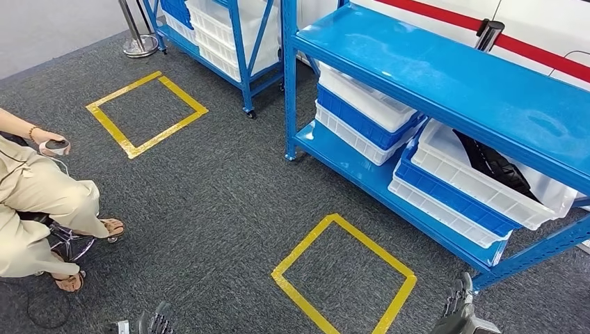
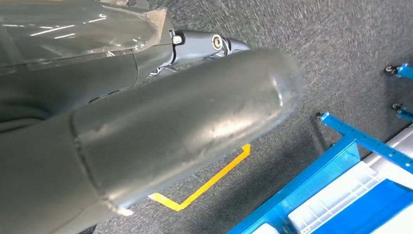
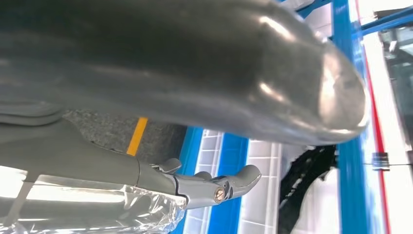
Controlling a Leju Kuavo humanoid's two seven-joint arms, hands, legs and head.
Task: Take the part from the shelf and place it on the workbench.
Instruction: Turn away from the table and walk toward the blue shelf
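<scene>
Right hand [image 1: 460,306] and left hand [image 1: 154,322] just peek in at the bottom edge, fingers apart and holding nothing. The black part [image 1: 495,165] sits in a white bin [image 1: 480,182] on the blue shelf [image 1: 445,76], right side of frame. Person [image 1: 35,202] seated far left.

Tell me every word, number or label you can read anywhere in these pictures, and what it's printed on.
No readable text: no words, numbers or brand marks show in any view.
Yellow tape squares on the carpet: plain outlines, no lettering.
Red stripe on the white wall: plain colour.
White and blue bins on the blue shelf: no labels visible.
Black part in the top bin: no marking legible.
</scene>
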